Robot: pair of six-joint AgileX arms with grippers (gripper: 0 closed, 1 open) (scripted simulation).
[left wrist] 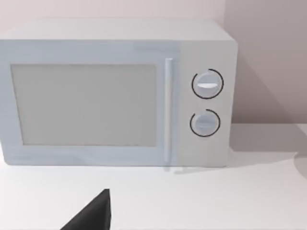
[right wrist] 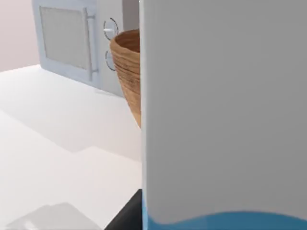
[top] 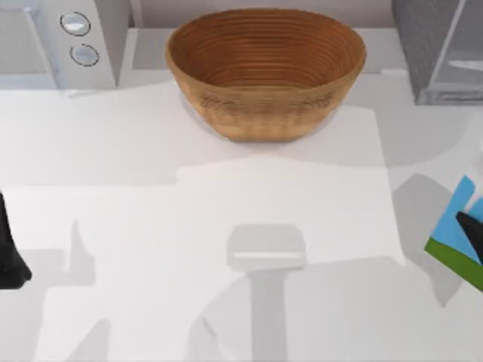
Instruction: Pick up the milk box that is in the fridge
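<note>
From above, the white tabletop (top: 226,226) holds a big brown bowl (top: 266,72) at the back, in the middle. A light grey box with two round dials (top: 64,41) stands in the back left corner. The fridge (top: 441,49), dark grey with a pale glassy panel, stands in the back right corner. The milk box (top: 459,237) is not inside the fridge. It is at the right edge of the tabletop, in front of the fridge and well apart from it. It is tilted, with its blue side and green strip showing. The right gripper (top: 473,232) is a dark shape lying across the milk box. I cannot tell if its fingers are together or apart. The left gripper (top: 11,253) is a dark shape at the left edge of the tabletop, away from everything else. I cannot tell how its fingers stand either.

In the left wrist view, the light grey box with two round dials (left wrist: 117,93) stands close ahead on the white tabletop (left wrist: 216,201). A dark finger tip (left wrist: 96,213) pokes in near it.

In the right wrist view, the milk box (right wrist: 225,110) is very close, white with a blue wavy edge. Beside it are the brown bowl (right wrist: 127,72) and the light grey box with two round dials (right wrist: 79,40), farther off.
</note>
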